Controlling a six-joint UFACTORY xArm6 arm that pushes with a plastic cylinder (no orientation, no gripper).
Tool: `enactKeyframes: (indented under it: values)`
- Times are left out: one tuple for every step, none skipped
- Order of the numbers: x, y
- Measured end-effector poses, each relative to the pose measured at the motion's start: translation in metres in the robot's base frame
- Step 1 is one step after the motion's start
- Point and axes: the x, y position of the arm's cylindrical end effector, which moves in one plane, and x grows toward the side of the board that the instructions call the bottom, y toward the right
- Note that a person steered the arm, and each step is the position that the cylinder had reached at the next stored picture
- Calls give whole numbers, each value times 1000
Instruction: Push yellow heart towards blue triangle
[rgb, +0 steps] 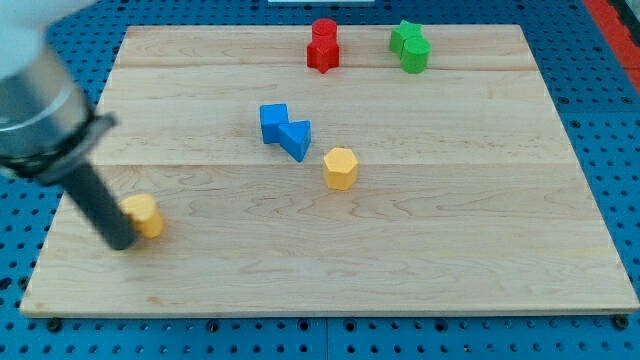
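Contact is being made by my tip (120, 243), which carries no gripper, with the left side of the yellow heart (146, 215) near the board's (450, 250) lower left, well apart from the blue triangle (297, 138).

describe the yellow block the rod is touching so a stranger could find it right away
On the wooden board, look near the view's left edge, low down. The yellow heart sits against my tip; the other yellow block stands mid-board by the blue blocks.

Arm (35, 95) blurred and cut off at the view's left and top; rod hides part of the yellow block (146, 215), shape unclear.
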Motion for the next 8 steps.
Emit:
enactKeyframes:
  values:
    - [-9, 20]
    - [-16, 13]
    - [-5, -51]
    - [-34, -20]
    - [-37, 55]
    - [-44, 79]
    - [12, 81]
    - [3, 110]
